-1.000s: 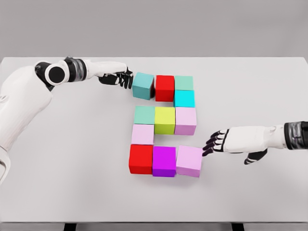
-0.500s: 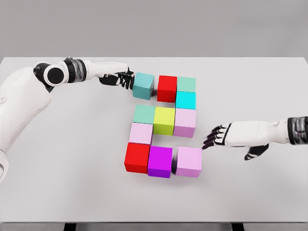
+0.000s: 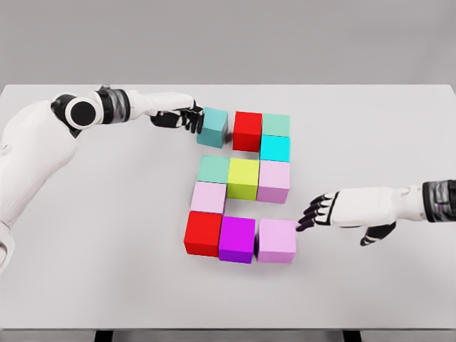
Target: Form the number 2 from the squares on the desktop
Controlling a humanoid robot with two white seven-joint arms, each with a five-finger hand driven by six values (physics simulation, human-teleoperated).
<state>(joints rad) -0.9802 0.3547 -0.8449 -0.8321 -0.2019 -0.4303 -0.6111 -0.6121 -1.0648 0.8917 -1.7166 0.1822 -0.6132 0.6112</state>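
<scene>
The lilac cube [image 3: 277, 241] is still a narrow gap away from the purple cube [image 3: 237, 239]; the right hand [image 3: 322, 211] (fingers spread, empty) sits just right of it

light: bright, even, overhead | shadows: soft, faint | focus: sharp | glare: none

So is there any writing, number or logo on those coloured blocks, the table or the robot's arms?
No printed text, label or logo shows anywhere in the head view.
The coloured blocks have plain faces.
The table is bare white.
The left hand and right hand carry no markings.
</scene>
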